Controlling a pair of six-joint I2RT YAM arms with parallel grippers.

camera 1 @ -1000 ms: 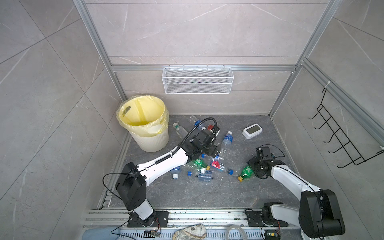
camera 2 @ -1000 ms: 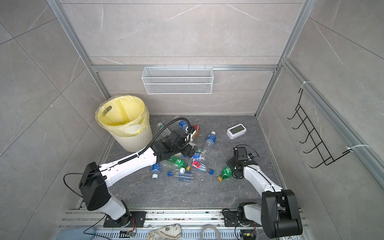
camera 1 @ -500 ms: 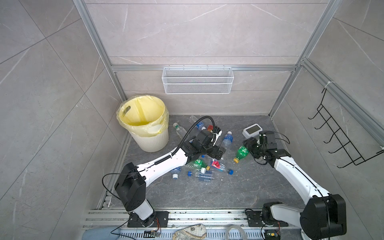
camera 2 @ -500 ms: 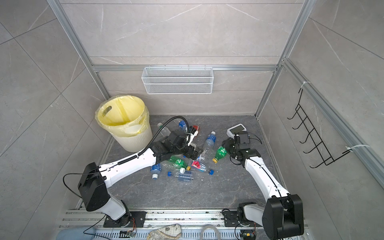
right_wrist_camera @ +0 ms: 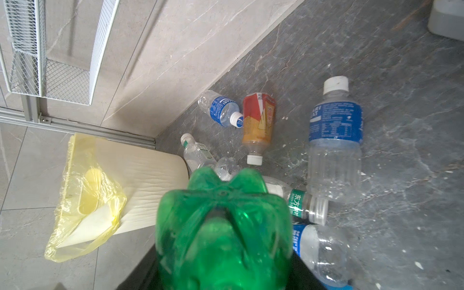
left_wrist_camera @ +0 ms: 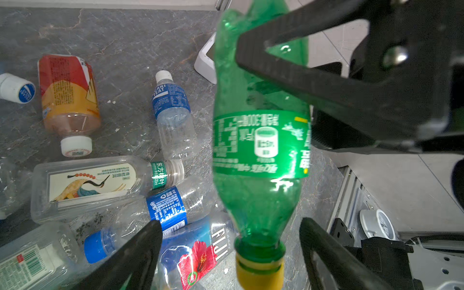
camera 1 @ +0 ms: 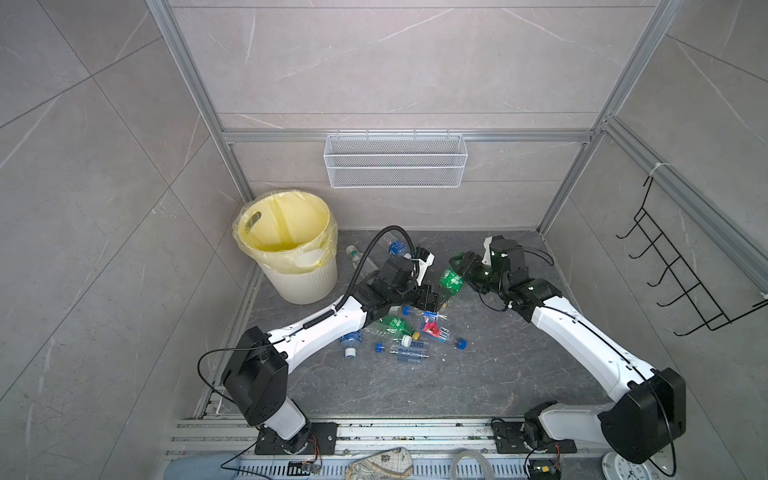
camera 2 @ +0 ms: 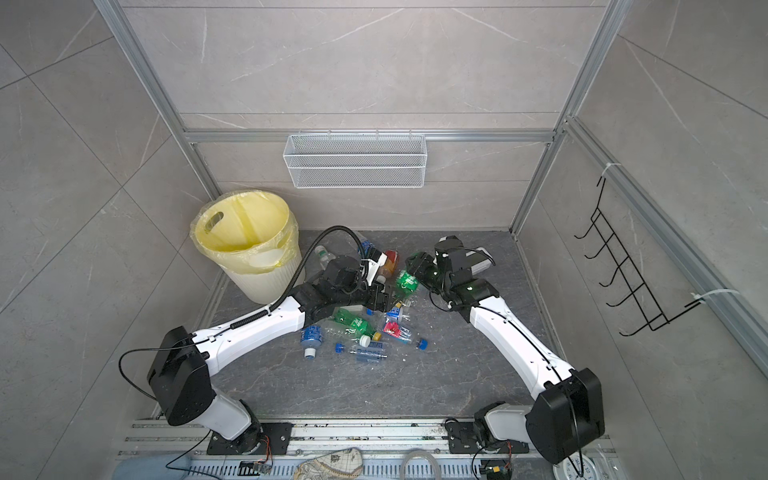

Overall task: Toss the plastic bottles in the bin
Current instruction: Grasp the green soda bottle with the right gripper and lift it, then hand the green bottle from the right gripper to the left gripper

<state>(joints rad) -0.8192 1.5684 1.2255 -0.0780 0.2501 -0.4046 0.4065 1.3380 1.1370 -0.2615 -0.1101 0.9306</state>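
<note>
My right gripper (camera 1: 460, 269) is shut on a green bottle (camera 1: 452, 280) with a yellow cap and holds it by its base, above the floor. That green bottle (left_wrist_camera: 258, 140) hangs cap-first between the fingers of my left gripper (left_wrist_camera: 229, 226), which is open, with gaps on both sides of the neck. Several plastic bottles lie on the floor below: an orange-red one (left_wrist_camera: 67, 100), a second green one (camera 1: 390, 326) and clear ones with blue labels (left_wrist_camera: 173, 113). The bin (camera 1: 307, 286), cream-white with a yellow bag, stands at the back left.
A white wire mesh basket (camera 1: 395, 166) hangs on the back wall. A white digital clock (left_wrist_camera: 204, 65) lies on the floor behind the held bottle. A black wire rack (camera 1: 681, 282) is fixed to the right wall. Aluminium rails run along the front edge.
My right gripper has lifted the green bottle off the floor at the right and carried it leftward and back, up to my left gripper. The left gripper has stayed over the bottle pile.
</note>
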